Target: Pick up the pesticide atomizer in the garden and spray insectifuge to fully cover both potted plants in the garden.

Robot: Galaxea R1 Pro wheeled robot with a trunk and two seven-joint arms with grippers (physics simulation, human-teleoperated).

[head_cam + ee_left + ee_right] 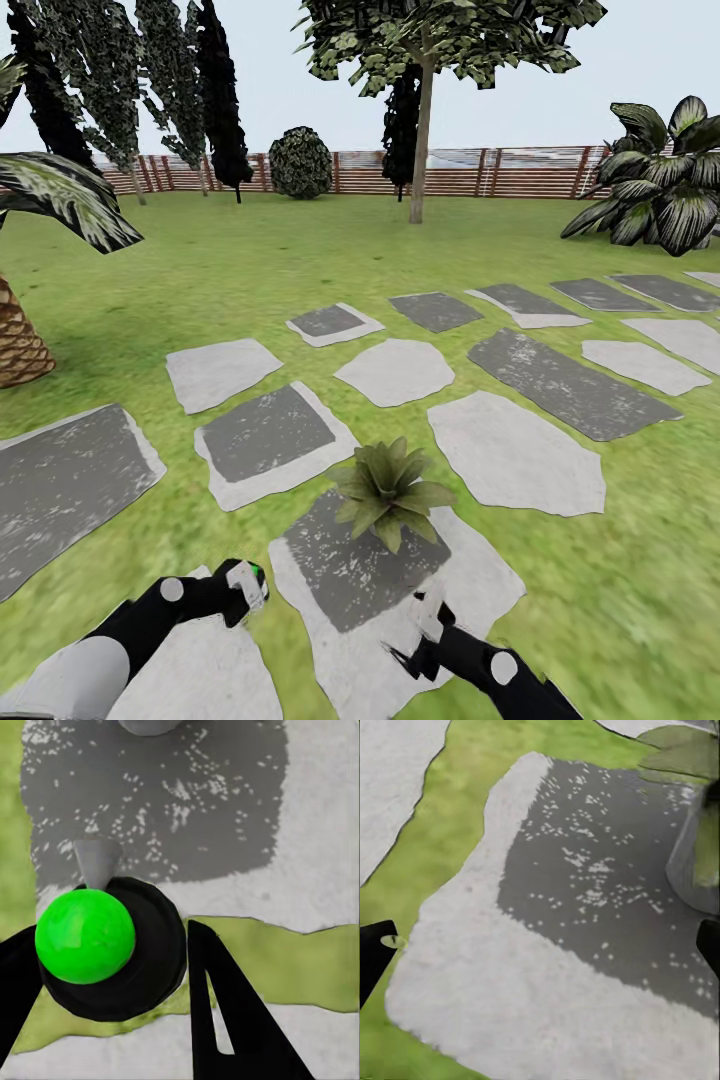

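left gripper [250, 585] clamped on pesticide atomizer [86, 936] | right gripper [425, 625] jaws apart, empty | potted plant [388, 490] on stepping stone [480, 590] far edge

A green-leaved potted plant [388, 490] stands upright on a grey stepping stone [470, 585]; atomizer [85, 936] seemingly gripper-held.

Left tool [250, 585] clamped around green-bodied bottle [85, 936]; right tool [425, 625] spread apart, empty, held low.

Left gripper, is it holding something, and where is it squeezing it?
Yes. The left gripper holds the pesticide atomizer, fingers either side of its green body. The right gripper is open and holds nothing.
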